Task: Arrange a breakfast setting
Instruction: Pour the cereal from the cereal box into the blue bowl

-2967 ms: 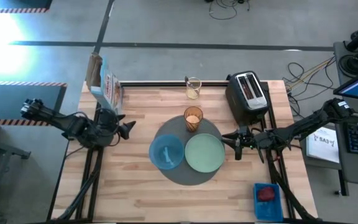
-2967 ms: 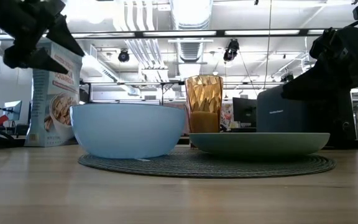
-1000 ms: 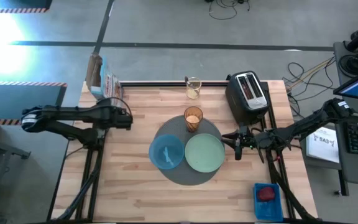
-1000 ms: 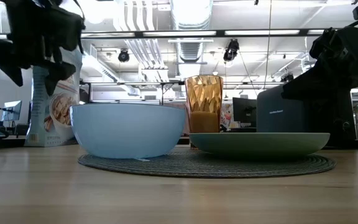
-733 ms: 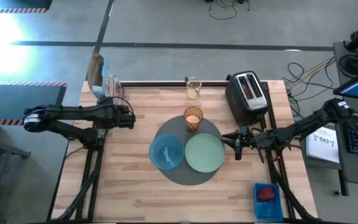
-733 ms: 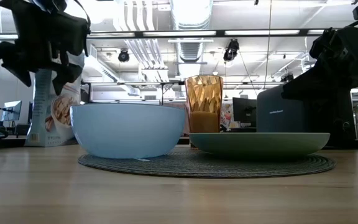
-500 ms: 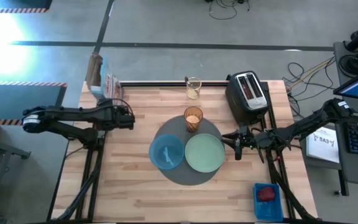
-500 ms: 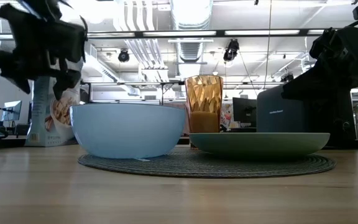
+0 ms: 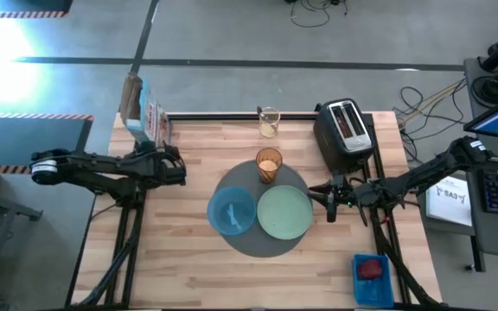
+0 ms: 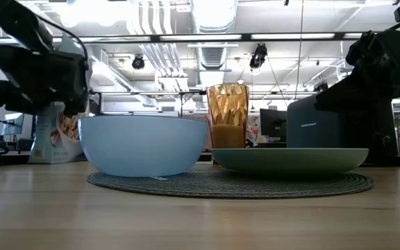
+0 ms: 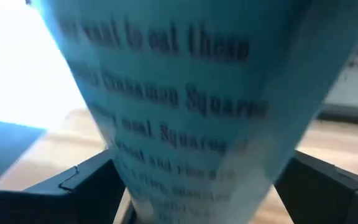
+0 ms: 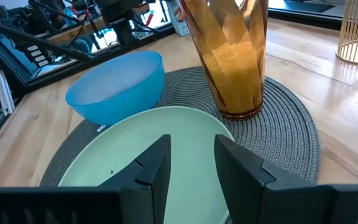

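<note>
We see the mat [image 9: 262,210] at counter [image 9: 188,268] centre: bowl [image 9: 231,211] at 9 holds spoon [image 9: 233,216], plate [image 9: 284,212] at 3, glass [image 9: 269,165] of orange drink at 12. Left hand [image 9: 178,167] spread around the cereal box [image 9: 150,121]; right hand [image 9: 328,203] narrowly parted, gripping nothing.

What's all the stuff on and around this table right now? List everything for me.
mat: one, dark grey, round, table centre
bowl: one, blue, on the mat's left side
spoon: one, pale, inside the bowl
plate: one, pale green, on the mat's right side
glass of orange drink: one, amber, mat's far edge
cereal box: one, blue, far left corner
toaster: one, black, far right
wire holder: one, pale, far edge
tray: one, blue, something red inside, near right corner
left gripper: open, fingers either side of the cereal box
right gripper: partly open, empty, beside the plate
</note>
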